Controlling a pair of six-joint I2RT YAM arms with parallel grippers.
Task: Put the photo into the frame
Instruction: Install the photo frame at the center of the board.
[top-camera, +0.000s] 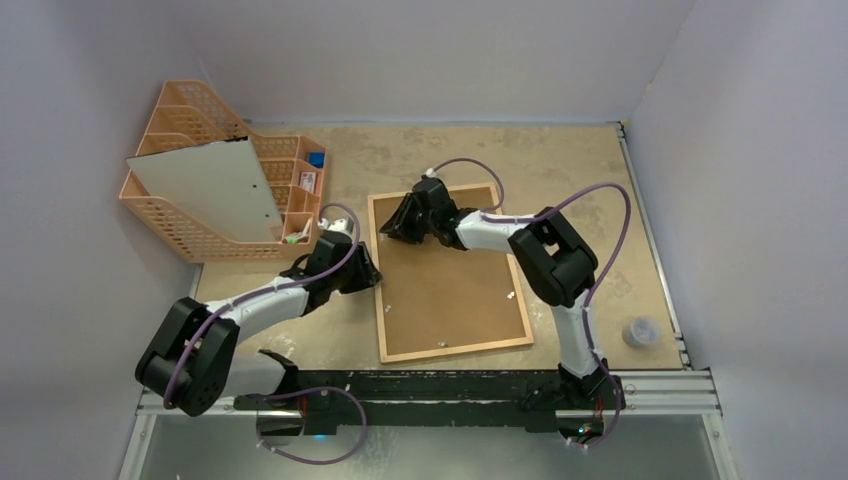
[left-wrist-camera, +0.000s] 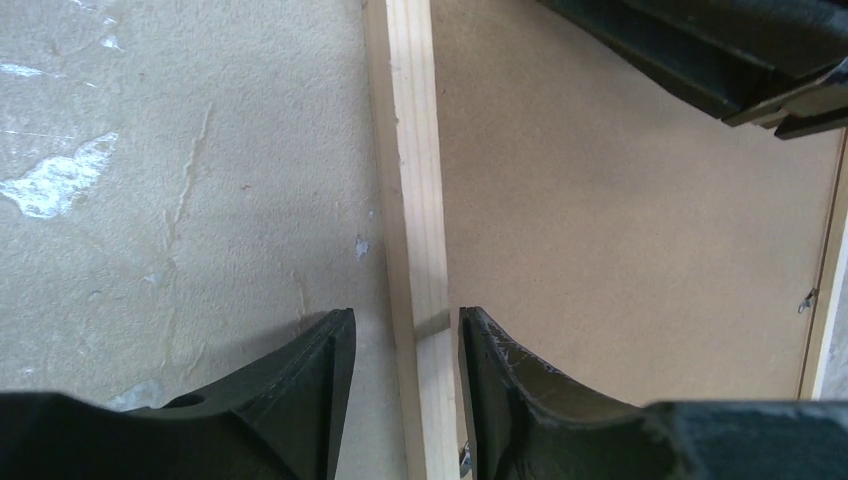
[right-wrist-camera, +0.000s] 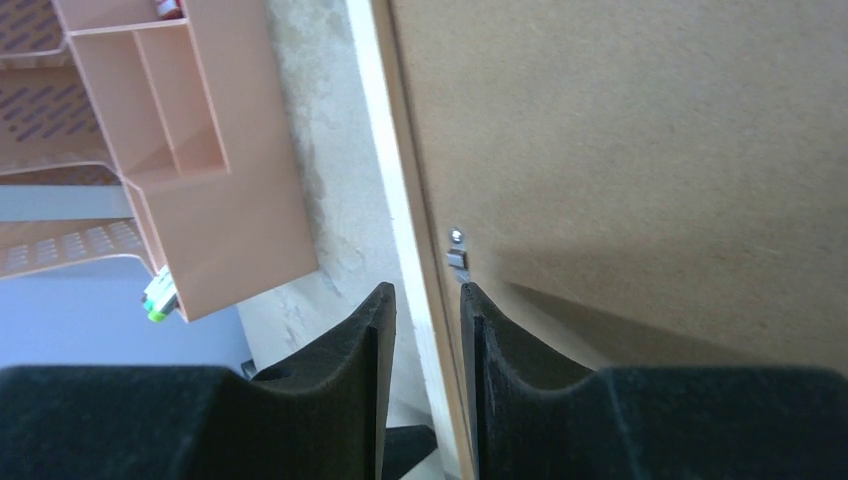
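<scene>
The frame (top-camera: 455, 349) lies flat mid-table, back side up, with a brown hardboard panel (top-camera: 450, 285) filling it. The photo is hidden. My left gripper (top-camera: 372, 272) is at the frame's left edge. In the left wrist view its jaws (left-wrist-camera: 407, 325) are open and straddle the light-wood edging (left-wrist-camera: 410, 150), with a gap on the outer side. My right gripper (top-camera: 395, 228) is at the frame's far left corner. In the right wrist view (right-wrist-camera: 428, 295) its jaws are partly open and astride the edging (right-wrist-camera: 385, 120), beside a small metal clip (right-wrist-camera: 457, 255).
An orange mesh organizer (top-camera: 190, 235) stands at the back left and holds a pale grey sheet (top-camera: 210, 185). A small grey round object (top-camera: 640, 331) sits near the table's right edge. Walls enclose the table on three sides.
</scene>
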